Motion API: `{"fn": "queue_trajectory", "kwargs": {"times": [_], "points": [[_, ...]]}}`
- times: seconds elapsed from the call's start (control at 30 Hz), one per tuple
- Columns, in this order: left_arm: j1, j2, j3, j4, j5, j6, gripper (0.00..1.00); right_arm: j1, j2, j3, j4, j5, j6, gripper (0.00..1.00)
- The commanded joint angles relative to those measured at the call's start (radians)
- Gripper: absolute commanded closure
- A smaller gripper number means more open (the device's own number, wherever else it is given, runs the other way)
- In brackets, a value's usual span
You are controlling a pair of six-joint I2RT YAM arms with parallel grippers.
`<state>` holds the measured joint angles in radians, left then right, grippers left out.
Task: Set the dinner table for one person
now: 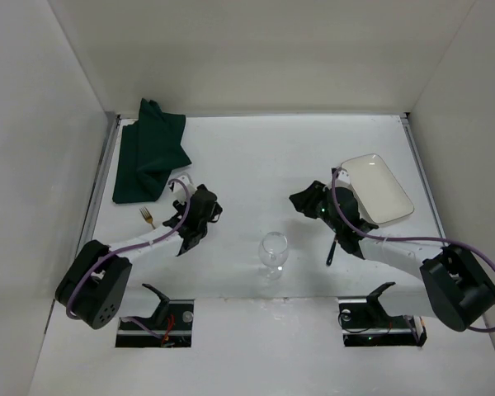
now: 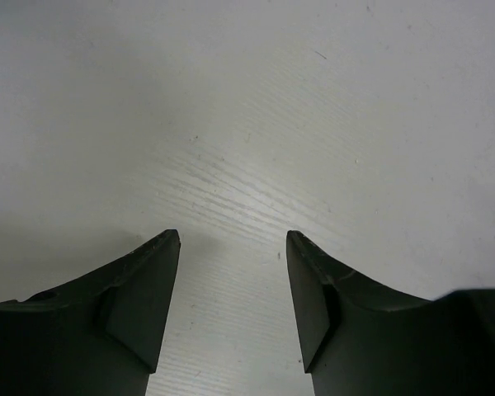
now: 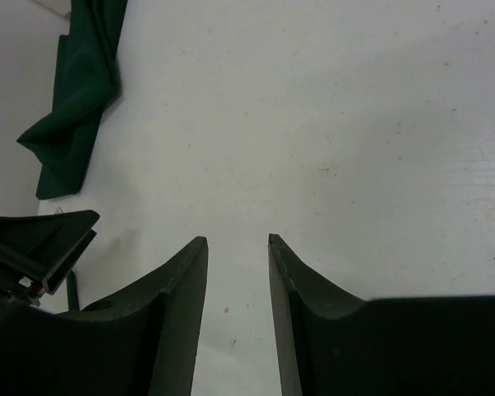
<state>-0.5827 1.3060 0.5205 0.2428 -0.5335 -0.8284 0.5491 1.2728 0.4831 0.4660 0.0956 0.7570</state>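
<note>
The dinner table (image 1: 256,157) is a large matte white top. On it lie a crumpled dark green cloth (image 1: 153,148) at the back left, a small gold fork (image 1: 148,218), a clear wine glass (image 1: 272,252) standing near the front middle, and a white rectangular plate (image 1: 377,188) at the right. My left gripper (image 1: 214,210) hovers just right of the fork, open (image 2: 233,235), with only bare table between its fingers. My right gripper (image 1: 297,200) sits left of the plate, open (image 3: 238,239) and holding nothing. The green cloth (image 3: 74,107) shows at the upper left of the right wrist view.
A thin dark object (image 1: 333,249) lies under the right arm, between the glass and the plate; I cannot tell what it is. Silver rails run along both side edges, and white walls enclose the table. Part of the left arm (image 3: 33,247) shows in the right wrist view.
</note>
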Motion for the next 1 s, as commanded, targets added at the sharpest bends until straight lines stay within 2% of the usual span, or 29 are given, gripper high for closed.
{"fn": "queue_trajectory", "kwargs": {"times": [0.0,0.3,0.37,0.47,0.53,0.63,0.83,0.97], "points": [[0.002,-0.004,0.038,0.016,-0.029,0.011,0.47,-0.008,-0.001,0.015,0.057,-0.014,0.002,0.59],[0.077,0.059,0.121,0.026,-0.025,0.011,0.46,-0.002,-0.007,0.012,0.065,-0.008,0.002,0.60],[0.086,0.084,0.157,0.026,-0.037,0.017,0.46,-0.002,-0.006,0.015,0.057,-0.019,-0.001,0.68],[0.128,0.122,0.214,0.023,-0.063,0.025,0.46,-0.002,-0.021,0.012,0.053,-0.010,-0.004,0.89],[0.163,0.147,0.251,0.018,-0.085,0.020,0.46,-0.002,-0.021,0.012,0.045,-0.017,-0.001,0.93],[0.227,0.193,0.300,0.018,-0.121,0.006,0.45,-0.002,-0.030,0.018,0.031,-0.008,-0.007,0.90],[0.321,0.269,0.381,0.026,-0.117,-0.014,0.44,-0.001,-0.023,0.020,0.042,-0.008,-0.007,0.67],[0.372,0.367,0.463,0.019,-0.069,-0.018,0.45,-0.001,-0.007,0.028,0.040,-0.016,-0.008,0.62]]}}
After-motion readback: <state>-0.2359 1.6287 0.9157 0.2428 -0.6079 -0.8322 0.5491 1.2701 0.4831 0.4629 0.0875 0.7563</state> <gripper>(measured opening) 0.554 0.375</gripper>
